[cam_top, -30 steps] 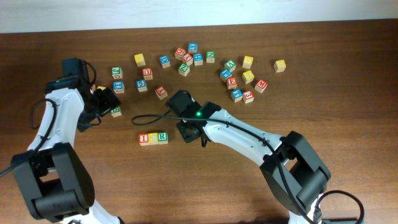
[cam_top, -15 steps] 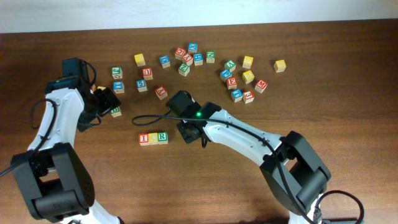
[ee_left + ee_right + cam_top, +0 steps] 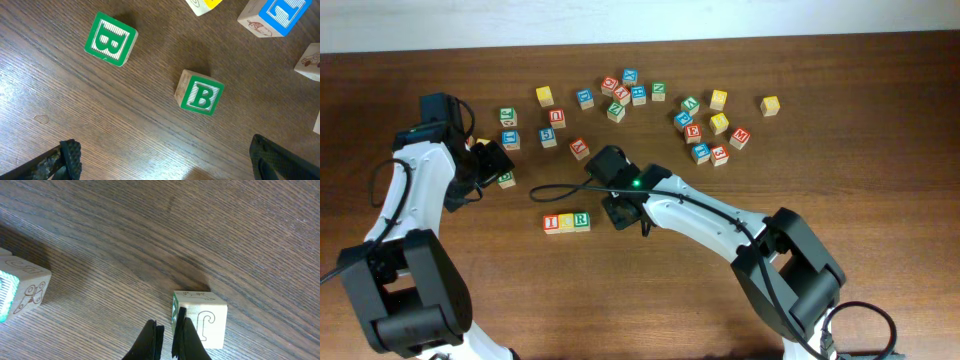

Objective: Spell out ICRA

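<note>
Three cubes stand in a row near the table's front: red I (image 3: 551, 223), yellow C (image 3: 566, 222), green R (image 3: 581, 220). A red-lettered cube that looks like an A (image 3: 579, 148) lies further back. My right gripper (image 3: 620, 212) (image 3: 167, 330) is shut and empty, just right of the row. A pale cube with a hook drawing and a green face (image 3: 200, 322) touches the outside of its right finger. Another cube (image 3: 20, 292) sits at that view's left edge. My left gripper (image 3: 492, 165) (image 3: 165, 160) is open and empty over bare wood.
Two green B cubes (image 3: 109, 39) (image 3: 200, 93) lie ahead of my left gripper. Several loose letter cubes are scattered across the back of the table, around one spot (image 3: 620, 95) and another (image 3: 705, 130). A yellow cube (image 3: 770, 105) sits far right.
My right gripper has shifted slightly to the left, toward the row. The left arm and the cubes have not moved.
</note>
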`<state>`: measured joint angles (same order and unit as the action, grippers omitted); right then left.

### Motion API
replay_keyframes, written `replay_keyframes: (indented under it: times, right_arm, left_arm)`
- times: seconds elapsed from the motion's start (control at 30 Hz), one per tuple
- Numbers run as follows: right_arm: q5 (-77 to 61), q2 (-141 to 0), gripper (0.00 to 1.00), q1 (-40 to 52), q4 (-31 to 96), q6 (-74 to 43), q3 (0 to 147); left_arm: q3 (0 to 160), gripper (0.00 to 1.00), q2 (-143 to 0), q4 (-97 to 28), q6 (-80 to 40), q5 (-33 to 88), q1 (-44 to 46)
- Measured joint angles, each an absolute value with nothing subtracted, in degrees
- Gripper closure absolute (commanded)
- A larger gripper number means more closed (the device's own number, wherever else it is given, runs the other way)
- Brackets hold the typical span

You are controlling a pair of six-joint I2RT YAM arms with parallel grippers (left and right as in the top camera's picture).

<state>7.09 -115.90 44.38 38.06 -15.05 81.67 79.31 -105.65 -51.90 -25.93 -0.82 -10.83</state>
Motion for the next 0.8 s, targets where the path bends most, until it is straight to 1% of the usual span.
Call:
replay_keyframes:
  times: [0.27, 0.47, 0.8]
  right_arm:
    - [2.5, -119.2, 0.96, 46.5, 37.6, -17.0, 81.1]
    - [2.0, -119.3, 0.96, 46.5, 38.2, -18.0, 81.4]
    - [1.2, -117.9, 0.96, 46.3, 50.7, -21.5, 84.2]
  left_arm:
    - [79.3, 0.01, -105.6, -51.9, -25.9, -0.8, -10.8]
    - [79.3, 0.01, -105.6, -51.9, -25.9, -0.8, -10.8]
    - [79.3, 0.01, -105.6, -51.9, -25.9, -0.8, -10.8]
